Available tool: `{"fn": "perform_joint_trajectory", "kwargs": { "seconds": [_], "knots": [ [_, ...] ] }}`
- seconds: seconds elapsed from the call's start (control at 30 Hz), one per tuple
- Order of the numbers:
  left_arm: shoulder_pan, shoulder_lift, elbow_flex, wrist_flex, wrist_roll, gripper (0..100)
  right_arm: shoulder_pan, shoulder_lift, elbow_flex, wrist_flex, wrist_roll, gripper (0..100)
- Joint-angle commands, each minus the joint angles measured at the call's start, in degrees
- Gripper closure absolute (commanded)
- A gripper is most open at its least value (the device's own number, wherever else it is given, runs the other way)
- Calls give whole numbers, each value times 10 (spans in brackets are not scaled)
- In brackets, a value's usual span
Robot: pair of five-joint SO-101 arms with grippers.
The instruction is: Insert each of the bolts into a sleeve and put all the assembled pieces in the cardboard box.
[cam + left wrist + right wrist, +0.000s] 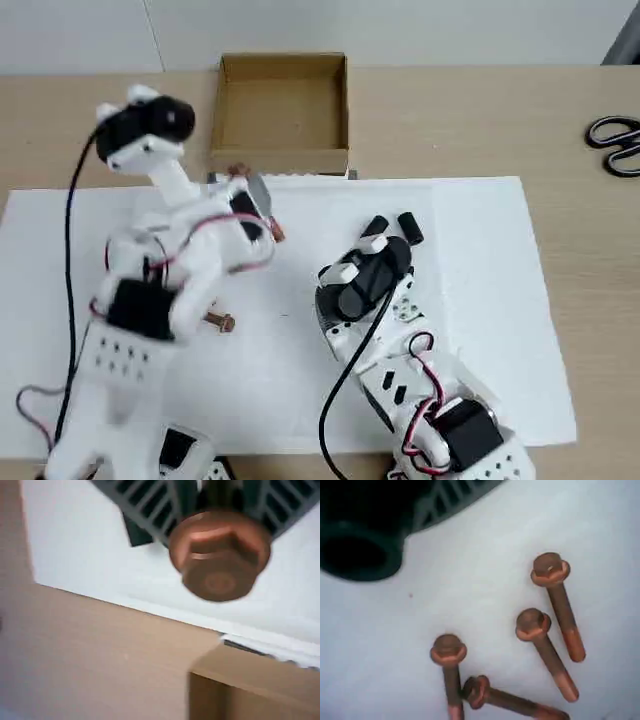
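Judging from the bare box (283,160) at 12 o'clock, nothing is delivered: one bolt (217,555) is clamped in the left gripper (258,208) at its 7 o'clock, four bolts (540,625) are left loose, and the state of the right gripper (390,235) cannot be told.

Four copper bolts are recorded on a white sheet (470,590): a long bolt (562,610) and a second bolt (549,657) laid side by side; a third bolt (451,680) touched by the head of a fourth bolt (515,704). A black sleeve (357,555) is seen well apart, its bore open.

Cardboard box (280,160) open on top; left arm (165,265) crowds its near wall, right arm (375,300) blocks mid-paper, scissors (615,145) far right.
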Motion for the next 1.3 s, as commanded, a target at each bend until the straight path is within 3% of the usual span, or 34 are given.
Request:
{"fn": "perform_joint_trajectory", "kwargs": {
  "seconds": [0.0,0.3,0.7,1.27],
  "knots": [
    [47,-91,48,-44,3,994,-2,-7,-1,-16,-4,996],
    [84,-189,123,-78,1,994,-2,-7,-3,-12,-4,996],
    [127,-187,129,-80,1,994,-2,-6,-2,-12,-3,996],
    [126,-190,151,-76,-6,994,-35,-11,-4,-11,1,996]
  ]
}}
